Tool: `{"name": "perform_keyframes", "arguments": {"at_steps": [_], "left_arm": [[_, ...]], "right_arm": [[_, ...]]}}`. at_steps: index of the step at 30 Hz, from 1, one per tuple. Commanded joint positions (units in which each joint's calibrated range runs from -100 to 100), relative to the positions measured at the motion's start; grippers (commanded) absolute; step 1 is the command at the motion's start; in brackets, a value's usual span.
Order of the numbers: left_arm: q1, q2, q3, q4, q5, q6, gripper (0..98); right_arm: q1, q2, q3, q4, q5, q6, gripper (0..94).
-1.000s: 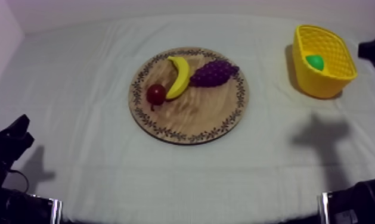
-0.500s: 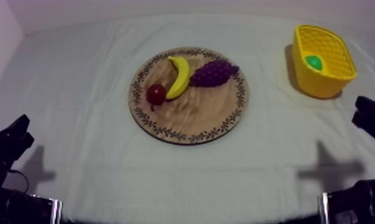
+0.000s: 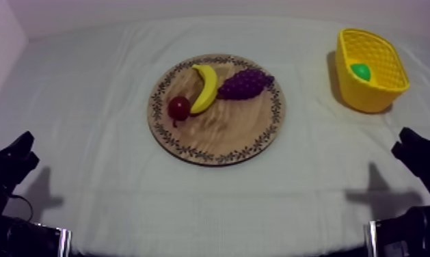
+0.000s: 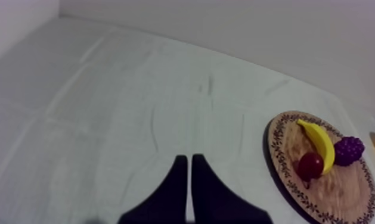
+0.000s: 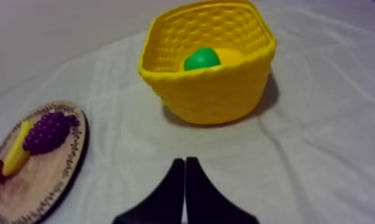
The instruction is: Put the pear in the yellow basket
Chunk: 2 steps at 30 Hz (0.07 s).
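Two grippers, seven further items.

1. Left gripper (image 4: pixel 188 164): black fingers pressed together into a narrow wedge, holding nothing. It sits low at the table's left side, well apart from the board.
2. Right gripper (image 5: pixel 184 165): black fingers likewise closed flat against each other, nothing between them. It sits low at the table's right side, over bare cloth, facing the basket and apart from it.
3. Grey-white table cloth (image 3: pixel 101 82): creased, covers the whole table.
4. Round wooden board with patterned rim (image 3: pixel 224 137): lies flat near the table's middle and carries items 5 to 7 on its far half.
5. Yellow toy banana (image 3: pixel 206 87): curved, lies between the other two fruits.
6. Purple bunch of grapes (image 3: pixel 243 84): just beside the banana, on the basket side.
7. Small red fruit (image 3: pixel 179 108): touches the banana's near end.
8. Yellow woven basket (image 3: pixel 368 97): stands upright at the table's far right, well apart from the board.
9. Green toy pear (image 3: pixel 360 71): lies inside the basket, toward the side nearer the board.
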<state>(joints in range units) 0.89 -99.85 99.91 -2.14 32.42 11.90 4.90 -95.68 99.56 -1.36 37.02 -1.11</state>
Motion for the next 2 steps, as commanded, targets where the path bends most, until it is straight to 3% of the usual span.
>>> {"name": "perform_keyframes", "arguments": {"at_steps": [1, 2], "left_arm": [[0.0, 0.0, 0.0, -0.03, 0.0, 0.0, 0.1], [0.0, 0.0, 0.0, -0.03, 0.0, 0.0, 0.1]], "right_arm": [[0.0, -0.1, 0.1, 0.0, 0.0, 8.4, 0.4], [0.0, -0.1, 0.1, 0.0, -0.1, 9.8, 0.4]]}}
